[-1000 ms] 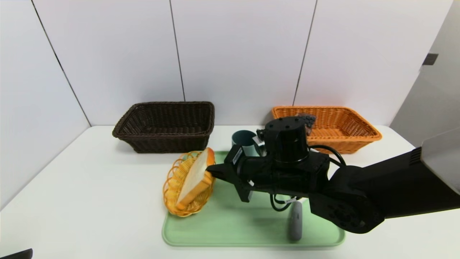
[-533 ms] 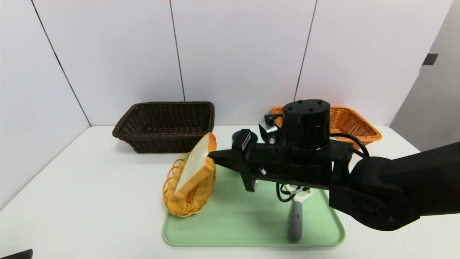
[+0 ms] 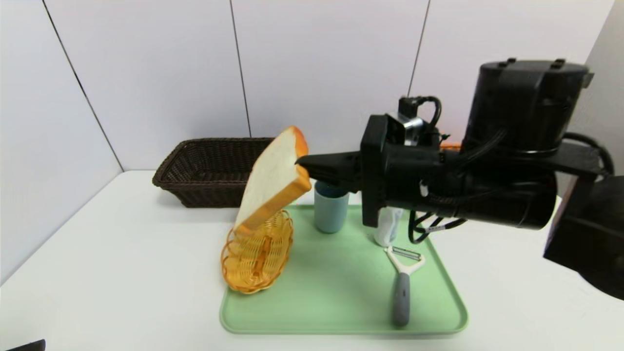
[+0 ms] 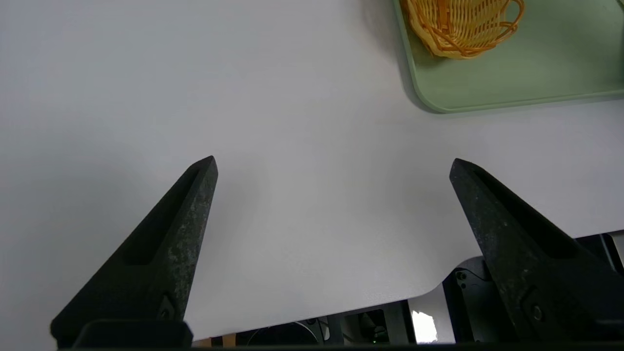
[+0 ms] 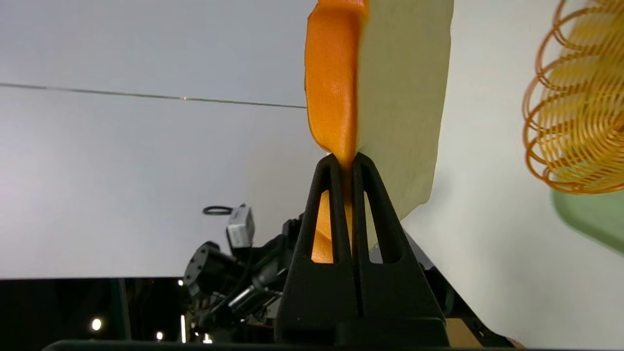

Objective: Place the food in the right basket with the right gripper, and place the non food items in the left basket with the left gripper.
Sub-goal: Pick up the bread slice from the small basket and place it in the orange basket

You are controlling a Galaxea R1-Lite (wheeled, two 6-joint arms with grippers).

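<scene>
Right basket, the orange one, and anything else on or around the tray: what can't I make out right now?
- Orange basket: head view, inside hidden behind the right arm; contents can't be told.
- White item: head view, top hidden by the right gripper.
- Blue cup: head view, rim partly covered by that gripper.
- Bread slice: right wrist view, cut off by the edge.

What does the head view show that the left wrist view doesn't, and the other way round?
Only the head view: the dark brown woven rectangular basket, the thick bread slice clamped in the black right gripper, the blue-grey cup and the grey-handled peeler.

Only the left wrist view: both fingers of the black left gripper, wide apart over the white table, and the table's near edge.

Both: the small yellow wicker basket, the green tray and the white table.
</scene>
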